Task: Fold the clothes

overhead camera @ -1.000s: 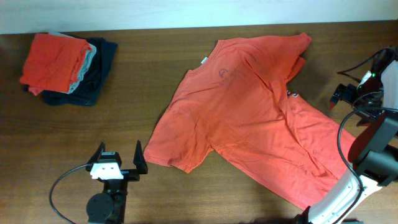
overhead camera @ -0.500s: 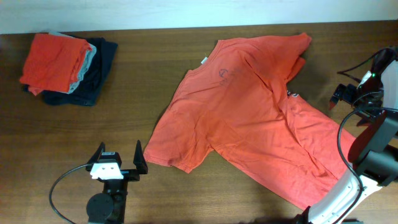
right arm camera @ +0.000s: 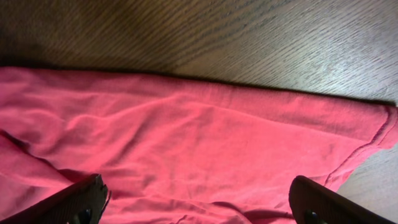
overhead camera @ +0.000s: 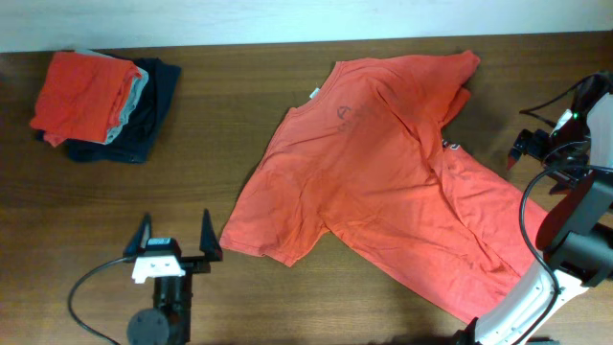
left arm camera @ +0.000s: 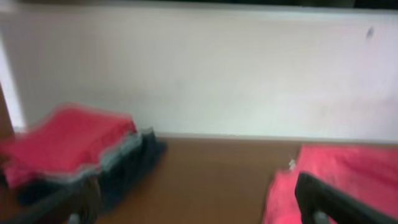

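Orange-red spread shirt [overhead camera: 383, 182], where is it? Overhead first. — ops

Flat on the table [overhead camera: 220, 125], centre-right, lying diagonal. Collar is toward the far edge, hem end lower right by my right arm's base. No fold in it yet. Folded shirt [overhead camera: 81, 91] sits far left, on top of the grey garment [overhead camera: 134, 101] and navy garment [overhead camera: 158, 96]. My guess: that's the done pile, kept well apart to leave working room. — arm

Pincers? — ops

Left pincer [overhead camera: 175, 224] released, jaws wide, holding nothing, near the lower sleeve but not touching. Right pincer [overhead camera: 525, 147] just off the shirt's right edge, also released. — arm

Left wrist view? — ops

Blurred. Pile at left, shirt edge at right, bare table between my fingers. Aimed level, so surveying rather than reaching, I'd say. — arm

Right wrist? — ops

Looking down on wrinkled cloth, with one straight edge against the wood and a corner at right. Jaws spread above it, nothing pinched. Likely lined up for that edge. — arm

Change from a second ago? — ops

Left pincer shifted slightly left, away from the sleeve. Shirt, pile and right arm unchanged. — arm
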